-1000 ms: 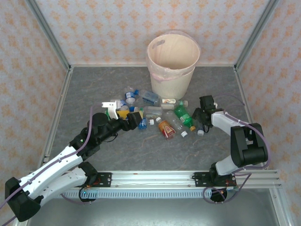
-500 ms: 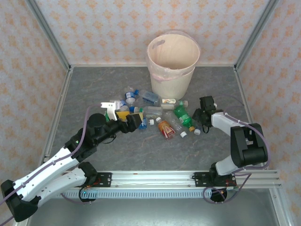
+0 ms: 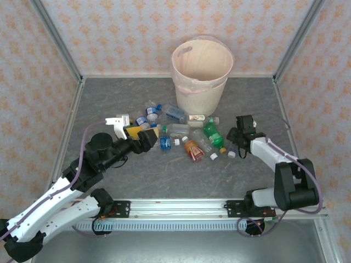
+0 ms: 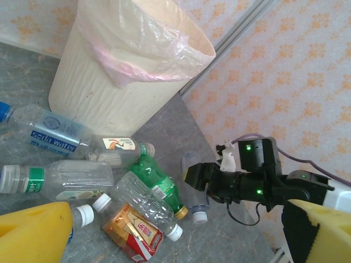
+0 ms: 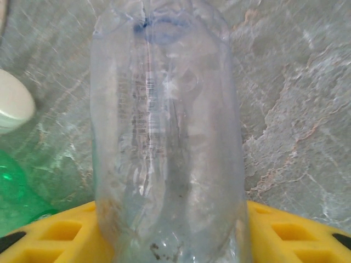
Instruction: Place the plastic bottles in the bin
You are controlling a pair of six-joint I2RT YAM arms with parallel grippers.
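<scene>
The plastic bottles (image 3: 184,134) lie scattered in a loose heap on the grey table (image 3: 109,98), just in front of the bin (image 3: 197,96). The bin stands upright at the back, its mouth open, and no bottle can be seen inside it. One clear bottle (image 5: 164,137) at the right edge of the heap sits between the yellow pads (image 5: 285,230) of the right gripper (image 4: 202,176). The pads appear to press on both its flanks around the middle, which looks like a grasp chosen across the narrow body so the bottle cannot roll free. A green bottle (image 5: 16,186) and a white cap (image 5: 13,104) lie just beside it.

The right arm reaches forward and inward from its base. Its elbow is bent and its wrist tips down toward the table, so the gripper sits low over the bottle.

The left gripper (image 3: 149,137) is spread wide, its yellow fingers (image 4: 33,233) holding nothing. It hovers at the left side of the heap and faces across the bottles toward the bin. The left arm stretches out high and long from its base, seemingly set to take a bottle next.
</scene>
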